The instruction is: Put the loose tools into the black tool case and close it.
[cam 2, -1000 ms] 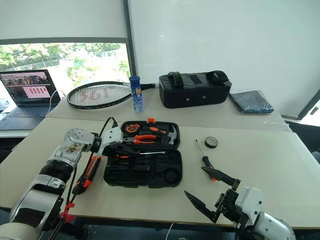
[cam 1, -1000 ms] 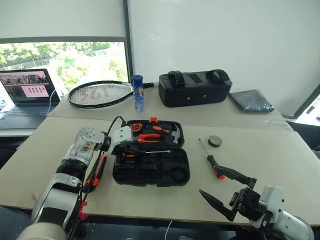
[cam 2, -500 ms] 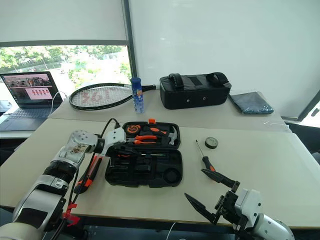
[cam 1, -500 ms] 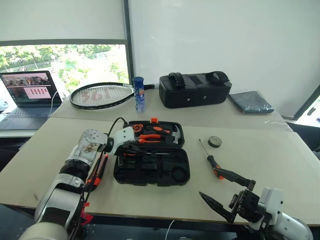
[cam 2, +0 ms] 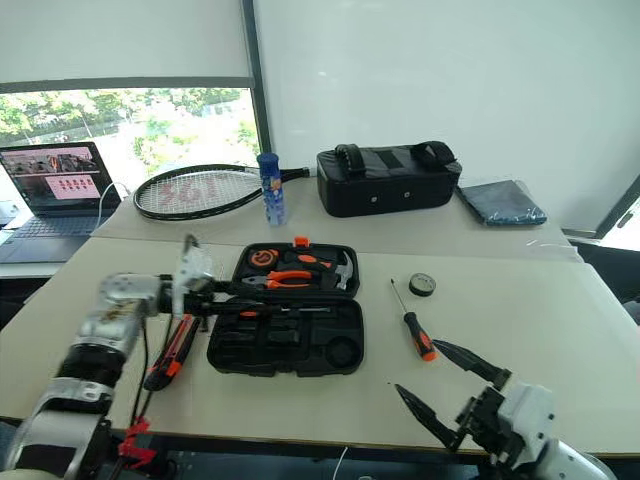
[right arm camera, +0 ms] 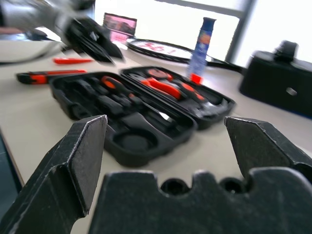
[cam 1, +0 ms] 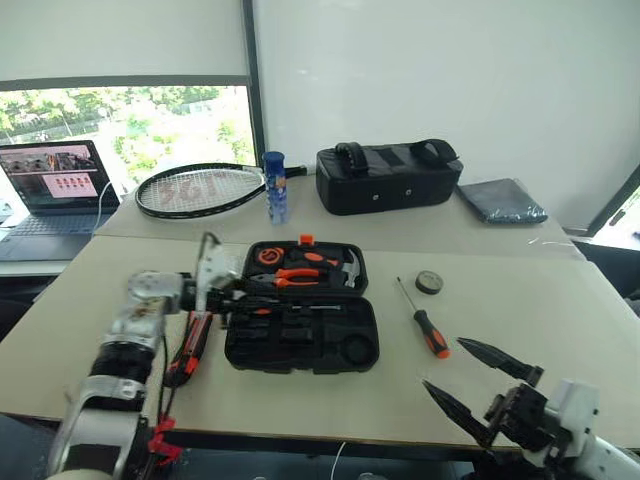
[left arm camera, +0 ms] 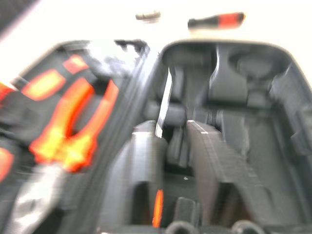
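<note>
The black tool case (cam 1: 372, 330) lies open mid-table. A screwdriver with a silver shaft (cam 1: 312, 307) rests in its near half. My left gripper (cam 1: 240, 293) hovers at the case's left edge, pointing across it. In the left wrist view its fingers (left arm camera: 139, 170) stand apart with nothing between them. An orange-and-black utility knife (cam 1: 192, 345) lies left of the case, with a thin orange tool (right arm camera: 73, 60) beyond it. Right of the case lie another screwdriver (cam 1: 431, 332) and a small black tape roll (cam 1: 430, 282). My right gripper (cam 1: 443, 363) hangs open and empty near the table's front right edge.
Orange pliers (cam 1: 298, 274), a hammer and a round tape measure sit in the case's far half. On the far table stand a black bag (cam 1: 388, 177), a blue bottle (cam 1: 275, 187), a racket (cam 1: 195, 188), a laptop (cam 1: 55, 185) and a grey folded cloth (cam 1: 503, 201).
My left gripper has drawn back left and upward from inside the case, and its fingers have parted. My right gripper has drifted right, away from the screwdriver on the table.
</note>
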`<state>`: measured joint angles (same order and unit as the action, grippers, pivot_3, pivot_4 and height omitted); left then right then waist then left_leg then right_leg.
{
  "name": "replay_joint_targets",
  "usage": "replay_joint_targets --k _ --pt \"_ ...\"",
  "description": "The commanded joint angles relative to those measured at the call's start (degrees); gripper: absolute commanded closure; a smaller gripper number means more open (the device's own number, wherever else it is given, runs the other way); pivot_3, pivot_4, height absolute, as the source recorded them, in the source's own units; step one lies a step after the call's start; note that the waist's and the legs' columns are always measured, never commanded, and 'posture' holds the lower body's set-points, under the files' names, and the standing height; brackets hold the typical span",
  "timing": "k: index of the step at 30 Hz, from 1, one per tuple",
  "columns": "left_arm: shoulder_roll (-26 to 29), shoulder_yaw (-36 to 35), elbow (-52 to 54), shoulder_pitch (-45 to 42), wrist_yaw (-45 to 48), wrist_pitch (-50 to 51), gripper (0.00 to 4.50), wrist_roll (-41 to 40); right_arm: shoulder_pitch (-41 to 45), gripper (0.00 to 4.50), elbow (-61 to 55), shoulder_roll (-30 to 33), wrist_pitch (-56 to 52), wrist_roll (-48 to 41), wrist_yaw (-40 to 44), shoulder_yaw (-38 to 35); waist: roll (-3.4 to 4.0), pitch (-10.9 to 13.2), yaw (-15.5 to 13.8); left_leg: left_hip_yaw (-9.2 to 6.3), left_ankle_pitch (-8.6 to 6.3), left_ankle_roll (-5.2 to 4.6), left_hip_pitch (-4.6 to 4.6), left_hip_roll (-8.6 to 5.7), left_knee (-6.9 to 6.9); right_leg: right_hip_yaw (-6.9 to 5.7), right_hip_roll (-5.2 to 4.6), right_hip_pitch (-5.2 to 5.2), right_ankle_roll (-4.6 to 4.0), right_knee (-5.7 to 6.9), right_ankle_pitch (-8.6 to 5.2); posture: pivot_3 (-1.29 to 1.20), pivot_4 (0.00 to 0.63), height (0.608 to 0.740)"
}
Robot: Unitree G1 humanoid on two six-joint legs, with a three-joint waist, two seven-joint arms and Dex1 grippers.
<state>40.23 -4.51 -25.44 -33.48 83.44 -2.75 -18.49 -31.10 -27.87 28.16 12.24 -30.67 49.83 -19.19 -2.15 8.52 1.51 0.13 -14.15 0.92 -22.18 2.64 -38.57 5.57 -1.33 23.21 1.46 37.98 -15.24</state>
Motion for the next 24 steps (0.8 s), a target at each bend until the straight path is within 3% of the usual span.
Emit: replay_joint_targets --k 1,5,7,12,16,20,24 --pt "4.7 -6.6 4.3 8.8 3.6 0.0 1.35 -5.6 -4.5 0.00 1.4 -0.5 1.6 -1.4 1.1 -4.5 0.03 0.0 0.2 0.03 0.00 0.00 0.08 0.00 0.06 0.01 -0.03 -0.04 -0.01 0.00 -0.02 0.00 0.150 0.740" --pt "8.9 -11.5 3.7 17.9 3.4 -0.1 0.02 -6.5 -8.3 0.00 4.5 -2.3 3.0 1.2 0.7 -6.2 0.03 0.0 0.1 0.06 0.01 0.02 0.19 0.08 0.12 -0.03 -0.03 -0.08 0.27 0.00 -0.28 0.00 0.150 0.740" --pt "9.7 -13.9 4.4 21.0 3.2 0.4 0.02 -7.8 -9.3 0.00 4.6 -2.5 1.9 2.2 -0.5 -6.4 0.05 0.0 -0.2 0.06 0.03 0.05 0.22 0.12 0.11 -0.06 -0.03 -0.08 0.22 0.00 -0.33 0.00 0.150 0.740" --pt "9.1 -15.9 10.6 25.5 2.7 2.9 0.02 -11.3 -3.6 0.00 -3.0 1.7 -15.7 0.1 -12.3 -6.1 0.09 0.1 -0.4 0.15 0.06 0.10 0.24 0.19 0.11 0.01 -0.11 -0.06 -0.14 0.02 -0.54 0.00 0.150 0.740" --pt "8.2 -14.7 16.9 26.8 1.9 7.6 0.02 -14.3 9.6 0.00 -6.2 11.3 -37.3 -7.4 -20.0 -4.1 0.11 0.1 -0.1 0.20 0.06 0.10 0.25 0.17 0.10 0.05 -0.08 -0.06 0.07 0.03 -0.38 0.00 0.150 0.740" --pt "7.0 -13.5 21.1 27.2 0.4 9.7 0.02 -15.1 25.1 0.00 -2.4 19.9 -59.1 -12.8 -25.4 0.9 0.09 0.1 0.2 0.15 0.06 0.10 0.21 0.15 0.23 0.05 0.01 0.00 0.08 0.00 -0.28 0.00 0.150 0.740" --pt "5.8 -12.8 23.5 27.7 -0.9 10.2 0.02 -15.3 43.3 0.00 6.5 22.8 -76.2 -9.6 -29.1 12.4 0.04 0.2 0.6 0.09 0.06 0.09 0.10 0.13 0.35 0.01 0.04 0.10 -0.23 -0.07 -0.19 0.00 0.150 0.740"
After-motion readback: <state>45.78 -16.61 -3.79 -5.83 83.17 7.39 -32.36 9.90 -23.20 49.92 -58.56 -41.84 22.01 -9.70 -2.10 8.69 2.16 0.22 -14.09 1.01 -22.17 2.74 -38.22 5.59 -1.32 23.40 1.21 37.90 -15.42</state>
